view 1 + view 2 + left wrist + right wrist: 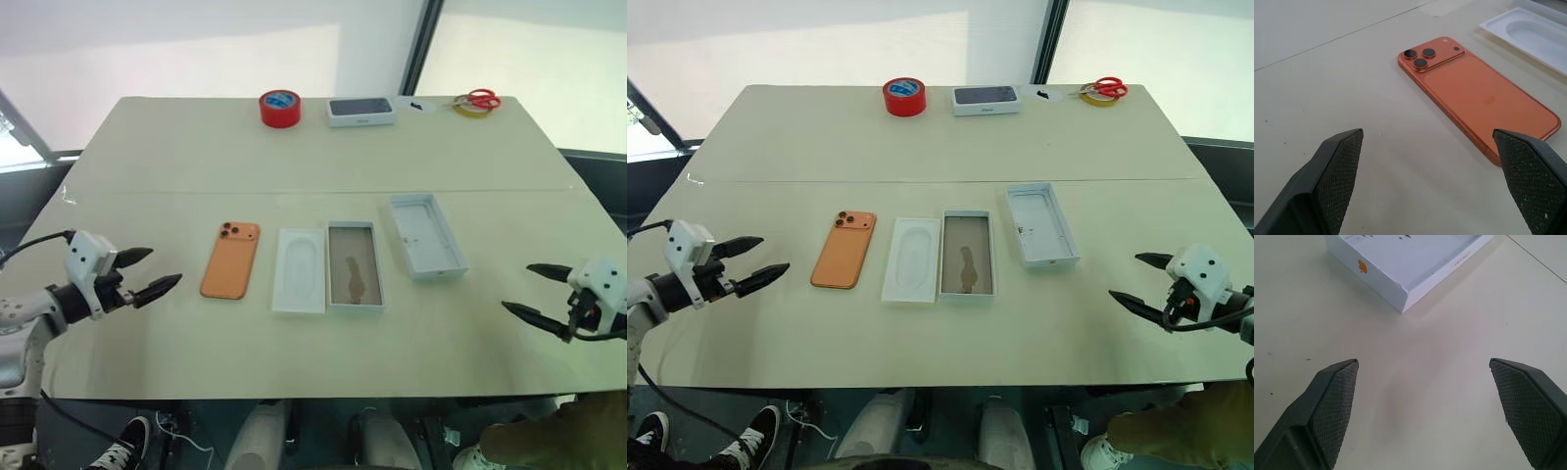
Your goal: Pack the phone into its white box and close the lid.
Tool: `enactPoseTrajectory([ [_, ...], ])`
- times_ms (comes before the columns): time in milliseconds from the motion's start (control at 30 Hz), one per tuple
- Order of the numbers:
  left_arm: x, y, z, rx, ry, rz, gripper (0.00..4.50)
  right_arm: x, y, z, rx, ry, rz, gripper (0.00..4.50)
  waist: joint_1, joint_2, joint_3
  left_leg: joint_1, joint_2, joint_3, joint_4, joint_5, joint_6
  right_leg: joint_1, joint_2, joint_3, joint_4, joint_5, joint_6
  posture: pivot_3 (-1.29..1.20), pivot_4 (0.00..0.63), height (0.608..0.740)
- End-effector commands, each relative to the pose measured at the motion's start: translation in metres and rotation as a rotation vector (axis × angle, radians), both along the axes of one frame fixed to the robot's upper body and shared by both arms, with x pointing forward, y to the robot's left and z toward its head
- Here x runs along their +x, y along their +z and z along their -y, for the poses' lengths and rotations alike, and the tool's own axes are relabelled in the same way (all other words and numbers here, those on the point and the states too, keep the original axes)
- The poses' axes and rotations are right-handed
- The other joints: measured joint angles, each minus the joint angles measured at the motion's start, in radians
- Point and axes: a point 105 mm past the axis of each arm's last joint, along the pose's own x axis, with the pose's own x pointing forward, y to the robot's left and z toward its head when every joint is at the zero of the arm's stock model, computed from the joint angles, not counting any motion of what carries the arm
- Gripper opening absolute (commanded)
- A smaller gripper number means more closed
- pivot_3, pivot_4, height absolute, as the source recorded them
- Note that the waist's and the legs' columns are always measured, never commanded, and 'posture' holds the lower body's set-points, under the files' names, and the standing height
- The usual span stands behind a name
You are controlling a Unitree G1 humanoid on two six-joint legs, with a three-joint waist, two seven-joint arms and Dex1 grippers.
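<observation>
2 end effectors, left [147,273] and right [534,291], hang spread and empty; nothing packed. Mid-frame, the phone [231,258] needs lifting into the white box [354,265], then the lid [426,234].

On the table [176,157], four things lie in a row across the middle: the phone [231,259] at the 9 o'clock end, then the insert [300,270], the white box [354,265] just beside it, and the lid [426,234] toward 3 o'clock. Along the far edge at 12 o'clock sit a tape roll [280,108], another box [361,111] and scissors [477,101].
</observation>
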Motion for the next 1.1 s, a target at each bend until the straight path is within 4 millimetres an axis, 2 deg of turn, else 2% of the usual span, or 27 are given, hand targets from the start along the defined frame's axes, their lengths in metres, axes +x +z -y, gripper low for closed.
enactPoseTrajectory([
  [33, 0.000, 0.010, 0.009, 0.015, -0.046, 0.008, 4.44, 0.004, 0.016, -0.007, 0.001, 0.025, 0.053, 4.49, 0.000, 0.000, 0.000, 0.000, 0.000, 0.000, 0.000, 0.000, 0.000, 0.000, 0.000, 0.000, 0.000, 0.000, 0.000, 0.00, 0.150, 0.738],
  [167, 0.002, 0.013, 0.026, -0.022, -0.070, -0.024, 4.44, 0.012, 0.028, -0.026, -0.003, 0.086, 0.088, 4.49, -0.001, 0.000, 0.000, 0.000, 0.000, 0.000, 0.000, 0.000, 0.000, 0.000, 0.000, 0.000, 0.000, 0.000, 0.000, 0.00, 0.150, 0.738],
  [300, 0.004, 0.012, 0.055, -0.104, -0.107, -0.100, 4.44, 0.021, 0.038, -0.067, 0.020, 0.210, 0.121, 4.49, 0.001, 0.000, 0.000, 0.000, 0.000, 0.000, 0.000, 0.000, 0.000, 0.000, 0.000, 0.000, 0.000, 0.000, 0.000, 0.00, 0.150, 0.738],
  [400, 0.011, 0.013, 0.071, -0.140, -0.091, -0.122, 4.44, 0.027, 0.029, -0.081, 0.032, 0.260, 0.126, 4.49, 0.003, 0.000, 0.000, 0.000, 0.000, 0.000, 0.002, 0.000, 0.000, 0.001, 0.000, 0.000, 0.000, 0.001, 0.002, 0.00, 0.150, 0.738],
  [467, 0.017, 0.010, 0.091, -0.189, -0.076, -0.151, 4.44, 0.029, 0.038, -0.105, 0.050, 0.323, 0.148, 4.49, 0.003, 0.000, 0.000, 0.000, 0.000, 0.000, 0.002, 0.000, 0.000, 0.001, 0.000, 0.000, 0.000, 0.002, 0.003, 0.00, 0.150, 0.738],
  [533, 0.020, 0.005, 0.114, -0.249, -0.075, -0.209, 4.44, 0.034, 0.043, -0.120, 0.061, 0.355, 0.164, 4.49, 0.003, 0.000, 0.000, 0.000, 0.000, 0.000, 0.003, 0.000, 0.000, 0.001, 0.000, 0.000, 0.001, 0.002, 0.003, 0.00, 0.150, 0.738],
  [667, 0.018, -0.008, 0.146, -0.283, -0.070, -0.276, 4.44, 0.041, 0.044, -0.123, 0.066, 0.353, 0.166, 4.49, 0.003, -0.001, 0.000, 0.000, 0.000, 0.000, 0.005, 0.000, 0.000, 0.002, 0.001, 0.000, 0.002, 0.002, 0.004, 0.00, 0.150, 0.738],
  [767, 0.018, -0.012, 0.158, -0.364, -0.048, -0.362, 4.44, 0.042, 0.045, -0.124, 0.068, 0.355, 0.165, 4.49, 0.004, -0.001, 0.000, 0.000, 0.000, 0.000, 0.005, 0.000, 0.000, 0.002, 0.001, 0.000, 0.002, 0.002, 0.004, 0.00, 0.150, 0.738],
  [867, 0.012, -0.022, 0.169, -0.353, -0.060, -0.465, 4.44, 0.041, 0.044, -0.124, 0.070, 0.354, 0.164, 4.49, 0.002, -0.001, 0.000, 0.000, 0.000, 0.000, 0.006, 0.000, 0.000, 0.003, 0.001, -0.001, 0.002, 0.002, 0.004, 0.00, 0.150, 0.738],
  [967, 0.010, -0.020, 0.183, -0.417, -0.102, -0.523, 4.44, 0.040, 0.043, -0.124, 0.072, 0.350, 0.163, 4.49, 0.003, -0.001, 0.000, 0.000, 0.000, 0.000, 0.006, 0.001, 0.001, 0.003, 0.002, -0.001, 0.002, 0.002, 0.004, 0.00, 0.150, 0.738],
  [1100, 0.014, -0.022, 0.190, -0.454, -0.082, -0.575, 4.44, 0.040, 0.043, -0.125, 0.074, 0.343, 0.167, 4.49, 0.007, -0.001, 0.000, 0.000, 0.000, 0.000, 0.007, 0.002, 0.002, 0.004, 0.002, -0.001, 0.002, 0.002, 0.004, 0.00, 0.150, 0.738],
])
